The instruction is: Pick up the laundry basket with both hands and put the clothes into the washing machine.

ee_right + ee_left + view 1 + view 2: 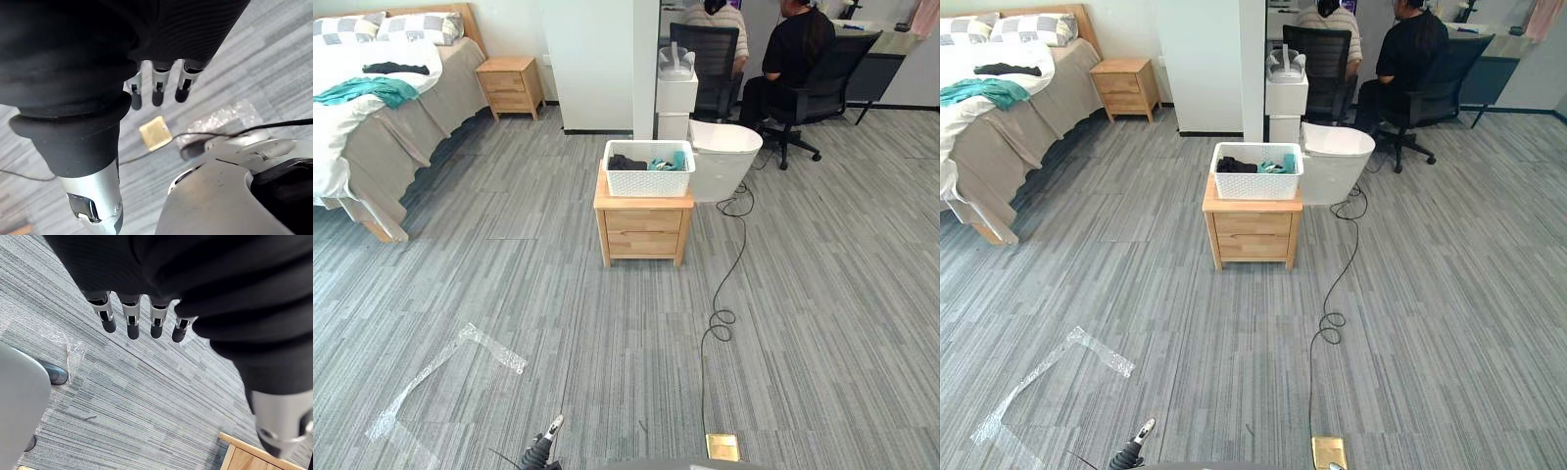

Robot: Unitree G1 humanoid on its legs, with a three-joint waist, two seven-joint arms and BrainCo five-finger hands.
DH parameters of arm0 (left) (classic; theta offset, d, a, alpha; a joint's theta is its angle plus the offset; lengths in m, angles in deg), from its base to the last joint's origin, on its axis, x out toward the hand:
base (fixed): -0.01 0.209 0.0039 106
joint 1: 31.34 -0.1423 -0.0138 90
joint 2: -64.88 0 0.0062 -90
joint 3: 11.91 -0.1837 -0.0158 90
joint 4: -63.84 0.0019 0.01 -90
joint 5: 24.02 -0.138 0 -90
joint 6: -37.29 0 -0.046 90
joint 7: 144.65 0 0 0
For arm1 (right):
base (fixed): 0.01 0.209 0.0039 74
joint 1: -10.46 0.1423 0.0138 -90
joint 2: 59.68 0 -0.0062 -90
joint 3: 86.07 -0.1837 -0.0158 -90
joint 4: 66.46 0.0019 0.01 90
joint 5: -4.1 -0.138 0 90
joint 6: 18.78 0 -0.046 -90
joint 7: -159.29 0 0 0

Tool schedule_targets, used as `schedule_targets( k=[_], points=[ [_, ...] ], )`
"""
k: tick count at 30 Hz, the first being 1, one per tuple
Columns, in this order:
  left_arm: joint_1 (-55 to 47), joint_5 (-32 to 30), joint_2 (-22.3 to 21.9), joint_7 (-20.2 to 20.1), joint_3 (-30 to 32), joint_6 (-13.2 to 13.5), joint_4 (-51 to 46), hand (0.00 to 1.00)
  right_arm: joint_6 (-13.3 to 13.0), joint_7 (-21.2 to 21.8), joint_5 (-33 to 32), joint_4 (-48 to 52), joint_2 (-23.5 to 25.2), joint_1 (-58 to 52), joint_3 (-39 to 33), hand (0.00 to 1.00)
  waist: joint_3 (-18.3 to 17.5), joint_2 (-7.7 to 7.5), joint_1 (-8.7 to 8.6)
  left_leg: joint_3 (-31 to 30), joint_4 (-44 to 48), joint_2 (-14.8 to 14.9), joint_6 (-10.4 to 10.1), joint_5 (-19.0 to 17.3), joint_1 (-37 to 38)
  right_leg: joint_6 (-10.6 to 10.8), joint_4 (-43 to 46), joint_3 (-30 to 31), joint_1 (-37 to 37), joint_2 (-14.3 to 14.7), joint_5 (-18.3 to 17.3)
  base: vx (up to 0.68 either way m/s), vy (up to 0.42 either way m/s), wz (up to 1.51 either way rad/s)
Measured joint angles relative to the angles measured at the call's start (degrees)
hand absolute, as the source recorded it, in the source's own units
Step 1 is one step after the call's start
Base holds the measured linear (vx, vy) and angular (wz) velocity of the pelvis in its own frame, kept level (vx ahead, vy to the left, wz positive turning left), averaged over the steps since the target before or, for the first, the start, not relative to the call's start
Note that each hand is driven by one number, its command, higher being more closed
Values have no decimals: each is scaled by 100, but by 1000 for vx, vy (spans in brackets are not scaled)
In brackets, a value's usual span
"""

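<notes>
Opening stage of the task, seen from the head and wrist cameras. The white laundry basket stands on the top of a small wooden desk in the middle of the room, closer to the desk's right edge than to its left. Inside the basket lie the clothes, a dark piece and a teal one. The white round-topped tub just behind the desk's right rear corner is judged to be the washing machine; from here its opening cannot be made out.

The robot stands well apart from the desk, with a wide stretch of grey floor between them. The left hand hangs over the floor with its fingers straight, side by side and holding nothing. The right hand hangs likewise, its fingers straight and empty.

Judged progress: nothing is done yet. The basket is untouched and loaded. Left to do: walk up to the desk's front edge, take the basket at its two sides with both hands, carry it to the machine, and put the clothes in.
</notes>
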Motion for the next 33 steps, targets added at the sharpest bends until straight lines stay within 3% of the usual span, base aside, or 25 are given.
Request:
schedule_targets(
  k=[33],
  points=[
    [15,2,2,-98,-2,0,5,0,-1,10,11,2,-39,53,122,0,45,21,7,32,76,10,-52,-48,-12,9,-29,34,6,6,37,-24,-16,-1]
  ],
)
